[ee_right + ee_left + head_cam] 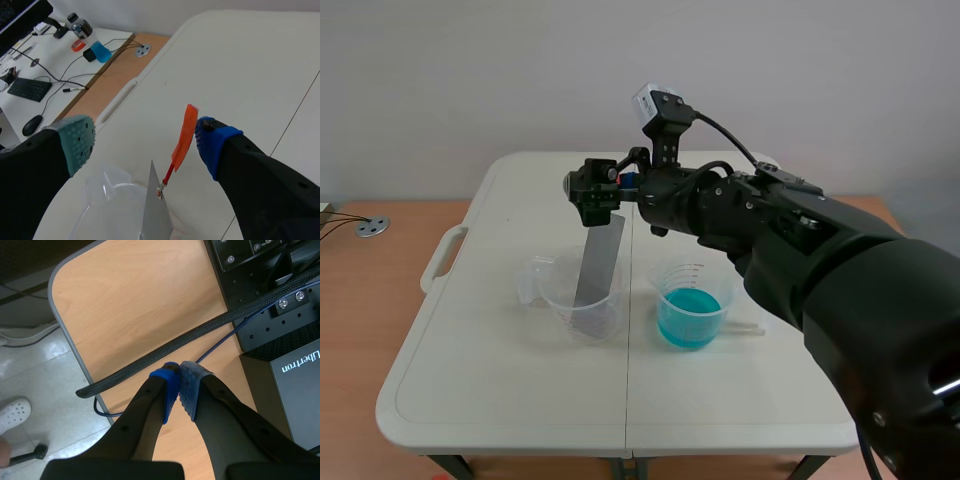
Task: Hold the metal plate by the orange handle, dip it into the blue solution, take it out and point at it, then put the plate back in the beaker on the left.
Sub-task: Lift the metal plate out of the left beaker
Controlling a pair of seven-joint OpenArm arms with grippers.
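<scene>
Work looked barely begun: the right tool [144, 142] hung open, the orange handle [184, 136] between its fingers but ungripped, the metal plate [598, 262] standing in the left beaker [565, 305] beneath it. Dipping in the blue solution [688, 320] remained.
</scene>
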